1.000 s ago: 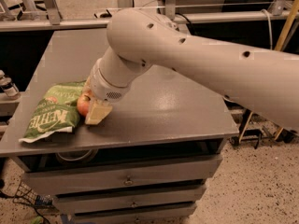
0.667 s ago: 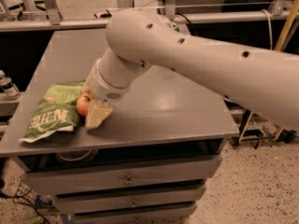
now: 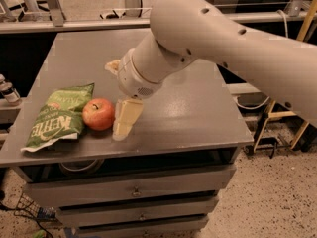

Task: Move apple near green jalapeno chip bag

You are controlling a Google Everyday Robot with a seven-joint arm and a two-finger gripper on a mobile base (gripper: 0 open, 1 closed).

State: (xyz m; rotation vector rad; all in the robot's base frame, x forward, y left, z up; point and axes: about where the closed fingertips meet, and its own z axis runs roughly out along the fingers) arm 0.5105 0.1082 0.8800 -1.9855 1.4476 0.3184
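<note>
The red-orange apple [image 3: 99,114] rests on the grey table top [image 3: 198,108], touching the right edge of the green jalapeno chip bag [image 3: 58,118], which lies flat near the front left corner. My gripper [image 3: 119,93] is just right of the apple and open. One pale finger [image 3: 126,118] points down beside the apple, and the other [image 3: 113,66] sticks out well behind it. The apple is not between them. The thick white arm runs in from the upper right.
The table top sits on a cabinet with drawers [image 3: 133,192]. Its front edge is close below the apple and bag. A small bottle [image 3: 9,90] stands off the left side. Metal frames and a yellow stand [image 3: 277,118] are at the right.
The gripper has drawn back to the right and off the apple. The apple now lies in full view on the table beside the bag.
</note>
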